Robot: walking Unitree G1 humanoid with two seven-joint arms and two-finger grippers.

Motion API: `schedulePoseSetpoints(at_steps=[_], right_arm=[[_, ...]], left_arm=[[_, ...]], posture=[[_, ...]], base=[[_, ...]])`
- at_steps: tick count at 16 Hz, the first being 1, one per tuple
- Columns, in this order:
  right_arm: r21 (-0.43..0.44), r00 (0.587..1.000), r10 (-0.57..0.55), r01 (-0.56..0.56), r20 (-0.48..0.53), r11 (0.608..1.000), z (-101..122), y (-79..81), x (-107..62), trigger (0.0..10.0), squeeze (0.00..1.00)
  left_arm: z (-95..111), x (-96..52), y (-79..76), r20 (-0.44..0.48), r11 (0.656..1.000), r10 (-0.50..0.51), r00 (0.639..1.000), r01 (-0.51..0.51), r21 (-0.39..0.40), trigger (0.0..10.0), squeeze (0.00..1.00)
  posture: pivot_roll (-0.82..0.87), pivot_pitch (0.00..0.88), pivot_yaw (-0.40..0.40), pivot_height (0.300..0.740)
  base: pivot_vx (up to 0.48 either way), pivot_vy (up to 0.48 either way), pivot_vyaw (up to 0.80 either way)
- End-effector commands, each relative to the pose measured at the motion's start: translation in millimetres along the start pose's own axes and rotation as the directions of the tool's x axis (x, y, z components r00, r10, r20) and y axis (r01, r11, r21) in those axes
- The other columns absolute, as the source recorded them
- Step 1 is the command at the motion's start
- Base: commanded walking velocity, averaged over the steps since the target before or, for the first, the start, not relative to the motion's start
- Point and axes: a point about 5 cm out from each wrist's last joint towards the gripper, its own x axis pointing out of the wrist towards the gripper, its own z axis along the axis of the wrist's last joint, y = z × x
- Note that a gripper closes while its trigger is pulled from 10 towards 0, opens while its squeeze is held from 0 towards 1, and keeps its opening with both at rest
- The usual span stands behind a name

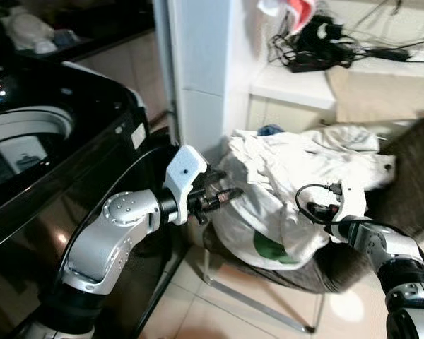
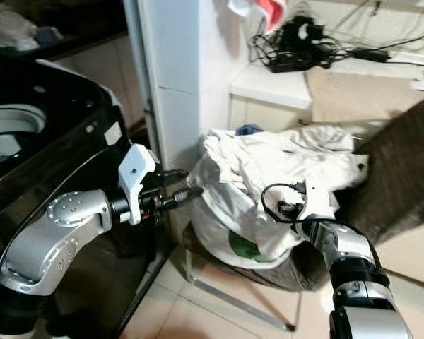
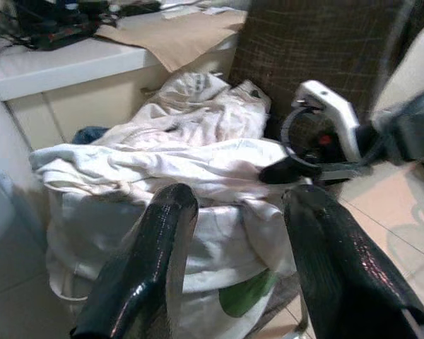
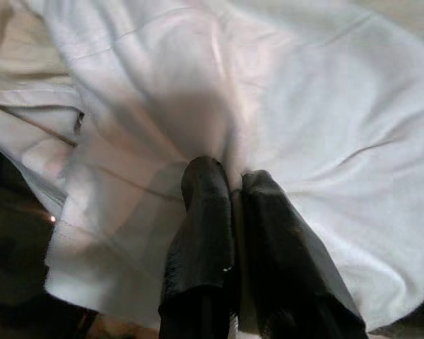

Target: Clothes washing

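The left gripper point(image 1: 230, 189), two long black fingers spread apart and holding nothing, hangs just beside the nine o'clock edge of the heap of crumpled white cotton laundry point(image 1: 290, 166). That heap spills from a white fabric hamper with a green patch point(image 1: 268, 247) beside the glossy black top-loading washing machine point(image 1: 49, 169). At the heap's three o'clock side, the right gripper point(image 4: 230, 187) is pinched tight on a fold of the cloth.

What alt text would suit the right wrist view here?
The right gripper has its two black fingers pinched shut on a fold of white cloth, which spreads in soft wrinkles across the view.
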Motion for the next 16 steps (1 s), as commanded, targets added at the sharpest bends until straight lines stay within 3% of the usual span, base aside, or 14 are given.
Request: schedulePoseSetpoints(at_steps=[1,4,6,8,10,11,12,13,14,15,16], right_arm=[[0.005,1.000,0.003,-0.004,0.022,1.000,6.3,0.9,1.0,0.0,0.00],[-0.014,0.996,-0.021,0.022,0.082,1.000,16.8,-0.9,-1.1,0.0,0.00],[-0.040,0.978,-0.054,0.063,0.200,0.997,36.9,-3.4,-6.5,0.0,0.00],[-0.103,0.918,-0.086,0.136,0.387,0.985,77.5,-4.6,-24.5,0.0,0.00],[-0.176,0.817,0.116,-0.018,0.565,0.984,132.5,19.9,-56.3,0.0,0.00],[-0.193,0.794,0.166,-0.062,0.585,0.979,141.0,26.1,-62.9,0.0,0.00],[-0.284,0.732,0.340,-0.207,0.590,0.936,159.2,46.0,-82.5,0.0,0.00],[-0.382,0.678,0.471,-0.291,0.565,0.877,167.8,60.9,-98.1,0.0,0.00],[-0.447,0.589,0.586,-0.382,0.556,0.809,177.3,76.6,-119.0,0.0,0.00],[-0.470,0.544,0.628,-0.418,0.556,0.778,181.0,82.8,-128.7,0.0,0.00],[-0.492,0.465,0.689,-0.483,0.556,0.724,185.4,89.1,-142.7,0.0,0.00]], left_arm=[[3.6,-3.2,6.9,0.013,0.999,0.044,0.999,-0.044,0.016,10.0,0.00],[7.5,-3.6,11.4,0.048,0.995,0.099,0.994,-0.099,0.006,10.0,0.00],[11.4,-2.7,19.8,0.078,0.978,0.206,0.975,-0.208,0.021,10.0,0.00],[21.6,-2.7,31.1,0.131,0.952,0.302,0.944,-0.306,0.007,10.0,0.00],[42.1,-3.1,33.9,0.246,0.948,0.296,0.923,-0.315,0.040,10.0,0.00],[46.2,-3.2,33.9,0.271,0.946,0.293,0.917,-0.319,0.055,10.0,0.00],[54.9,-0.3,32.1,0.309,0.955,0.259,0.915,-0.291,0.063,10.0,0.00],[61.2,3.4,29.5,0.332,0.967,0.228,0.916,-0.253,0.033,10.0,0.42],[69.0,8.5,24.4,0.354,0.976,0.182,0.917,-0.211,0.046,10.0,1.00],[72.6,10.5,22.0,0.367,0.980,0.160,0.917,-0.193,0.056,10.0,1.00],[79.0,13.7,20.2,0.403,0.982,0.144,0.904,-0.181,0.053,10.0,1.00]], posture=[[-0.02,0.000,0.016,0.740],[-0.01,0.000,0.014,0.740],[-0.02,0.000,0.013,0.740],[-0.02,0.000,0.013,0.740],[-0.03,0.000,0.009,0.740],[-0.03,0.000,0.009,0.740],[-0.04,0.000,0.007,0.740],[-0.04,0.000,0.007,0.740],[-0.06,0.000,0.003,0.740],[-0.06,0.000,0.003,0.740],[-0.07,0.000,-0.007,0.740]], base=[[0.000,0.000,0.00],[0.000,0.000,0.00],[0.000,0.000,0.00],[0.000,0.000,0.00],[0.000,0.000,0.00],[0.000,0.000,0.00],[0.000,0.000,0.00],[0.000,0.000,0.00],[0.000,0.000,0.00],[0.000,0.000,0.00],[0.000,0.000,0.00]])
